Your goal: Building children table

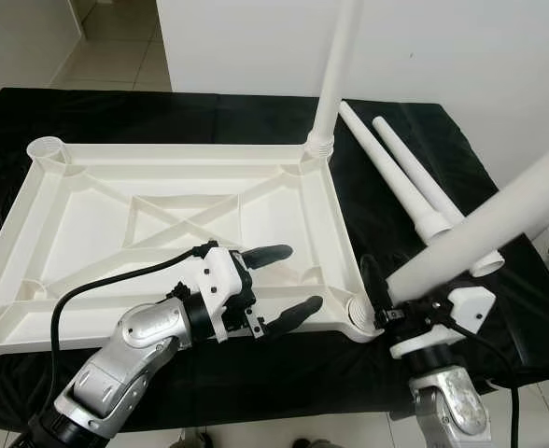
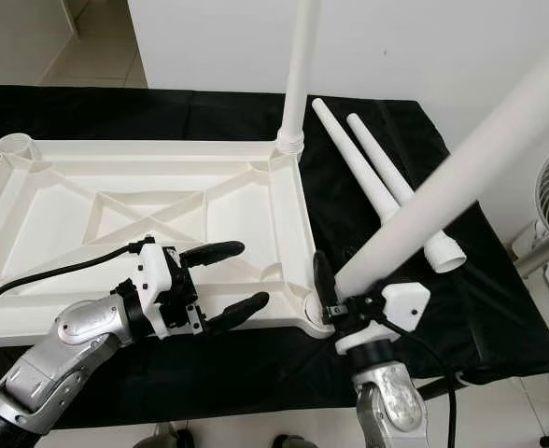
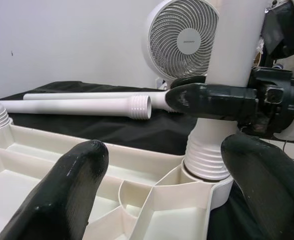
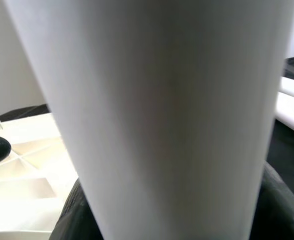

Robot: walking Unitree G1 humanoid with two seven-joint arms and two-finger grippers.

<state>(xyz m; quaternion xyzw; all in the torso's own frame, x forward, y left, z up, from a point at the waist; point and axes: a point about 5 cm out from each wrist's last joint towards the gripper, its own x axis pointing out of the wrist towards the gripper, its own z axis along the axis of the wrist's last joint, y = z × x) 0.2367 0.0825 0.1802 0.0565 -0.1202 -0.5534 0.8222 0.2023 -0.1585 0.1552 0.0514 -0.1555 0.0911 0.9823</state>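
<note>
The upturned white tabletop (image 1: 176, 229) lay ribbed side up on a table covered by a black cloth (image 1: 415, 140). Its near edge ran close to the table's front edge, leaving only a thin strip of cloth before the drop to the tiled floor (image 1: 116, 47). To the right, bare cloth stayed open between the tabletop's right rim and two loose legs (image 1: 401, 173), which lay side by side, slanting away toward the wall. One upright leg (image 1: 335, 75) stood in the far right corner socket. The far left socket (image 1: 47, 147) was open.

The left gripper (image 1: 282, 280) hovered over the near right part of the tabletop, jaws spread wide and holding nothing, pointed toward the near right corner. There the right gripper (image 1: 379, 301) had its jaws closed around the held leg (image 1: 485, 219) just above its ribbed end, which sat in the near right corner socket (image 3: 204, 175). The leg leaned up and to the right. A white fan (image 3: 182, 40) stood beyond the table's right side.
</note>
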